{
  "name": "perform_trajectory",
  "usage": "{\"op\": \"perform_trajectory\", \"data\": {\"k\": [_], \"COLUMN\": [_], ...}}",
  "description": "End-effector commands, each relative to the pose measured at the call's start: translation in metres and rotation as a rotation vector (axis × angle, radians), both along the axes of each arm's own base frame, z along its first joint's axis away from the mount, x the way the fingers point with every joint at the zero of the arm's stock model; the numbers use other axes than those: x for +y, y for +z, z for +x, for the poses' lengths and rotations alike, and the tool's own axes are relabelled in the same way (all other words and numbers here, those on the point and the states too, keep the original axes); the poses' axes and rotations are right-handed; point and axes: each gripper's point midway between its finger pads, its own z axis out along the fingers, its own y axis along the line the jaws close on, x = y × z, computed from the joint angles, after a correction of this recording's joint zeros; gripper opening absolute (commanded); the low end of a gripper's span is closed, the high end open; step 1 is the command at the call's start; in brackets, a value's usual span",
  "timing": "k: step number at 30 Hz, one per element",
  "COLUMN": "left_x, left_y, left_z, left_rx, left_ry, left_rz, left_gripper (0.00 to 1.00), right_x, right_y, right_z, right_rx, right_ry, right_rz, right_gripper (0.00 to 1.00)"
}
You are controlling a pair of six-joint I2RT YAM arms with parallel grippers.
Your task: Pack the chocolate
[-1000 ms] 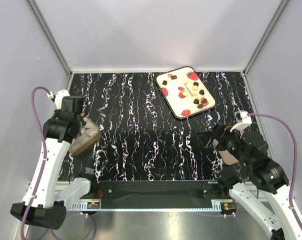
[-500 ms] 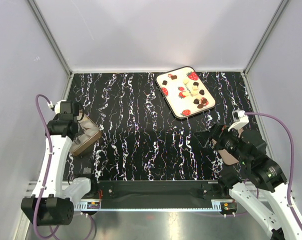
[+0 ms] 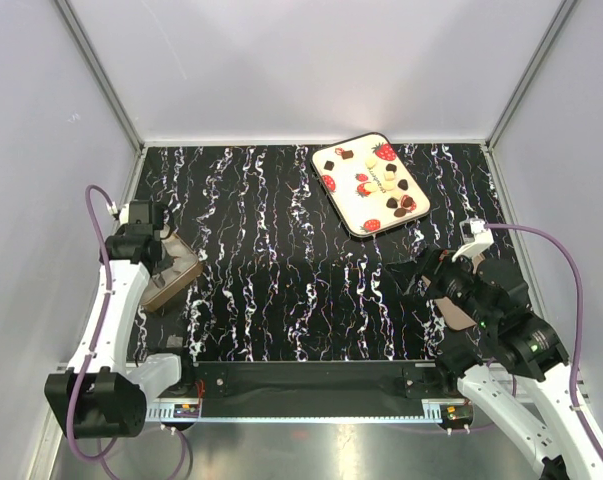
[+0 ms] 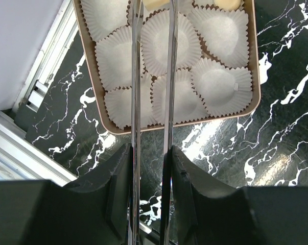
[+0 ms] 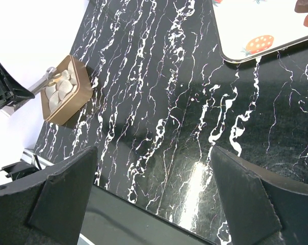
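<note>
The chocolate pieces (image 3: 389,172), dark brown and creamy white, lie on a cream tray (image 3: 353,222) printed with strawberries at the back right; two dark ones show in the right wrist view (image 5: 306,6). A gold box (image 3: 171,275) of white paper cups (image 4: 166,43) sits at the left. My left gripper (image 3: 153,248) is shut on thin metal tweezers (image 4: 136,76), whose two blades reach over the box (image 4: 90,76). Cream pieces (image 4: 226,4) show in cups at the box's far end. My right gripper (image 3: 421,275) is open and empty above the table at the right.
The black marbled table top (image 3: 271,250) lies between box and tray. Grey walls close in the left, back and right. In the right wrist view the box (image 5: 67,97) is at the far left and the tray corner (image 5: 256,30) at the top right.
My left wrist has come down and a little nearer over the gold box, its arm folding in. My right gripper has barely moved.
</note>
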Motion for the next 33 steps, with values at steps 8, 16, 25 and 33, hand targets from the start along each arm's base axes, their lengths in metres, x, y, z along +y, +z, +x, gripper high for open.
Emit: {"op": "perform_trajectory", "data": {"k": [8, 16, 25, 33], "left_x": [0.01, 0.016, 0.016, -0.002], "left_y": [-0.006, -0.002, 0.028, 0.086], "left_z": [0.018, 0.018, 0.022, 0.035], "left_rx": [-0.021, -0.02, -0.061, -0.213], "left_ry": [-0.006, 0.007, 0.01, -0.071], "left_rz": [0.059, 0.088, 0.091, 0.033], "left_gripper": [0.37, 0.41, 0.49, 0.49], "right_x": [0.003, 0.002, 0.002, 0.003], "right_y": [0.012, 0.011, 0.008, 0.007], "right_z": [0.01, 0.012, 0.014, 0.018], "right_rx": [-0.046, -0.044, -0.032, -0.011], "right_ry": [-0.002, -0.015, -0.023, -0.031], "right_rz": [-0.002, -0.001, -0.009, -0.009], "right_gripper": [1.0, 1.0, 1.0, 1.0]}}
